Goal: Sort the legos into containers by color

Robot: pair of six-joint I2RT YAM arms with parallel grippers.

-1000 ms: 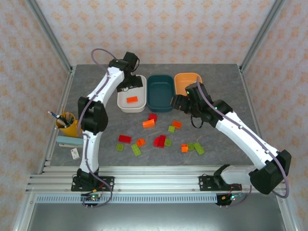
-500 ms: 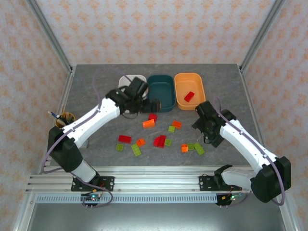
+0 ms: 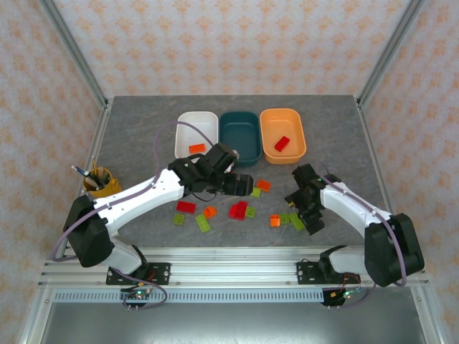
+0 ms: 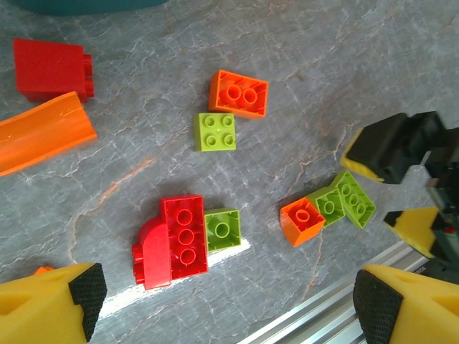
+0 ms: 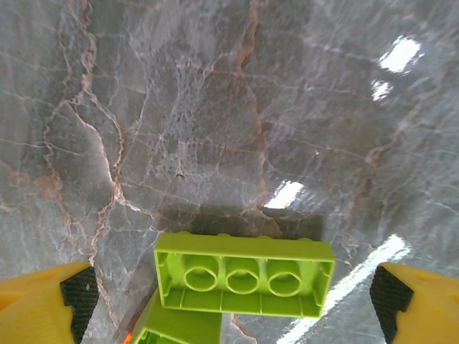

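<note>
Yellow-tipped right gripper (image 5: 229, 308) has its jaws spread wide and holds nothing; a long translucent green lego brick (image 5: 244, 274) lies on the grey marbled table (image 5: 179, 107) under the gap. The left gripper (image 4: 229, 308) is also released, above a red brick cluster (image 4: 176, 240). Farther back, the white plastic bin (image 3: 203, 127) contains an orange brick (image 3: 196, 148), and the orange bin (image 3: 275, 123) a red brick (image 3: 282, 143); the dark teal bin (image 3: 240, 137) stands between them.

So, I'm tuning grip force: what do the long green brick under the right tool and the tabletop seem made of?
Green brick: glossy moulded plastic, seemingly slightly translucent; hollow tubes show in its open face. Tabletop: polished grey stone or stone-print laminate, judging by veins and glare; can't tell which.
</note>
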